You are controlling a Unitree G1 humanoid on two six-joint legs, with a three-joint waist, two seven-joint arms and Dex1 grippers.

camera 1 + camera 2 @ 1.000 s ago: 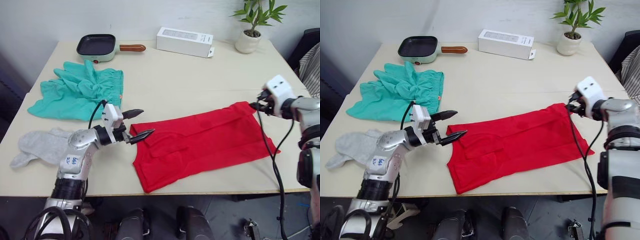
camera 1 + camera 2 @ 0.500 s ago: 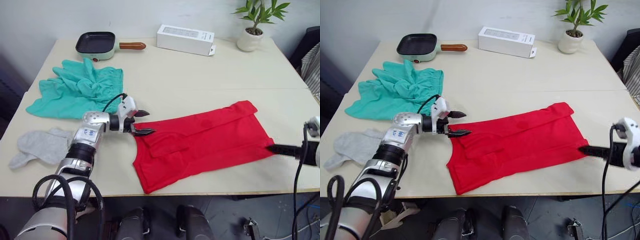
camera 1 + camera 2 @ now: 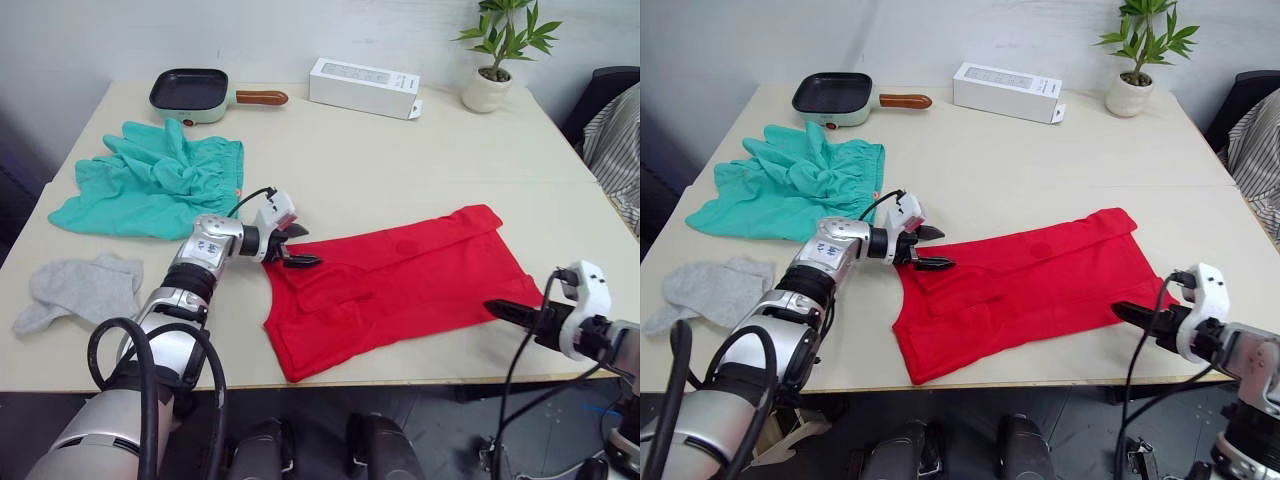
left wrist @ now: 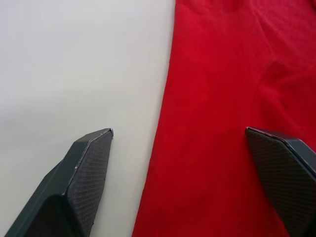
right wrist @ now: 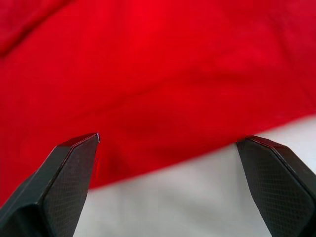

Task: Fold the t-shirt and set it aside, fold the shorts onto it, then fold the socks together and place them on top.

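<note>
Hands spread at opposite edges of the t-shirt: left hand centre frame, right hand lower right.

The plant — leaf tips (topmost ones) cut off by the edge.

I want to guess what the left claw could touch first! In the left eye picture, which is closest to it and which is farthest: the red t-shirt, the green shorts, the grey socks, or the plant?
1. t-shirt: right at the open left gripper.
2. shorts: beside it, farther back on its left.
3. socks: by the near left edge.
4. plant: far right corner.
</note>
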